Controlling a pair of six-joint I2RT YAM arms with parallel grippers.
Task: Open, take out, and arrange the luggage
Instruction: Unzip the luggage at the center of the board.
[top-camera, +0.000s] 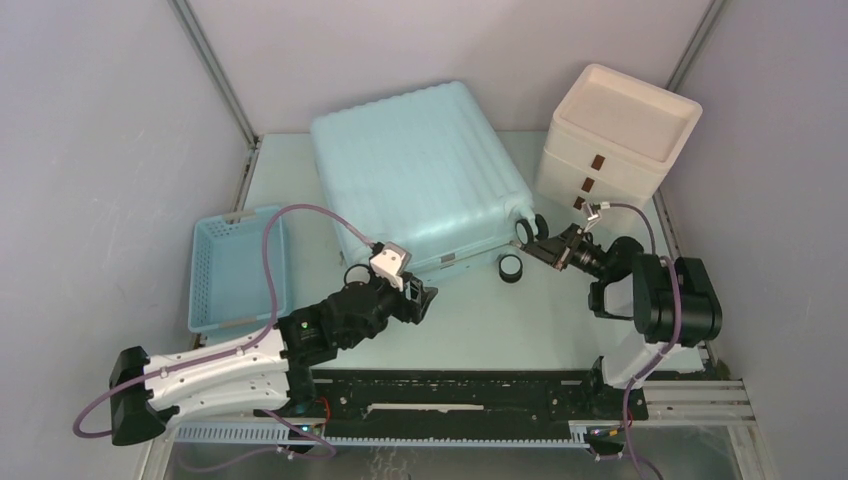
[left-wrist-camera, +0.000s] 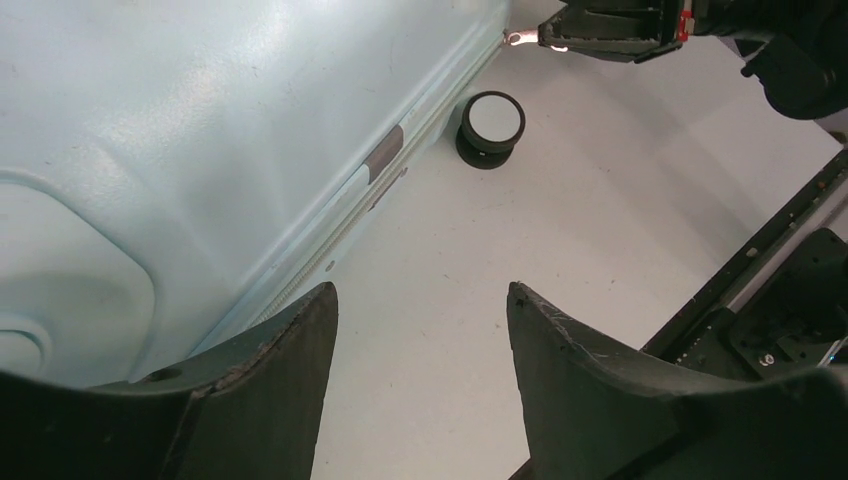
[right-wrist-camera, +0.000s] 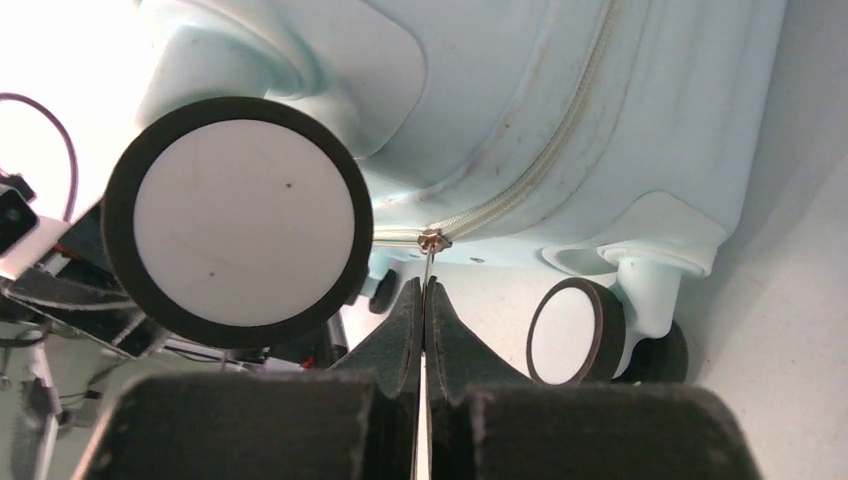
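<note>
The right gripper (right-wrist-camera: 425, 292) clamps the zipper pull (right-wrist-camera: 432, 240) of the closed luggage (top-camera: 415, 170), apparently to unzip it, while the left gripper (left-wrist-camera: 422, 297) hovers alongside, jaws apart

We see the luggage (top-camera: 415, 175) in pale mint-blue, its shell banded with ribs of the same shade, and its wheels (right-wrist-camera: 238, 222) show white faces ringed in black. Along its seam runs a pale zip (right-wrist-camera: 553, 150) ending in a silvery zip pull (right-wrist-camera: 432, 240). At the left edge of the whitish surface (top-camera: 470, 330) we find a light blue slatted basket (top-camera: 235, 270), and at the far right corner a cream-white box (top-camera: 615, 145) with small brown tabs (top-camera: 597, 162). The left gripper (left-wrist-camera: 420, 295) and right gripper (right-wrist-camera: 425, 290) are matt black, and the cables (top-camera: 310, 207) are purple.
</note>
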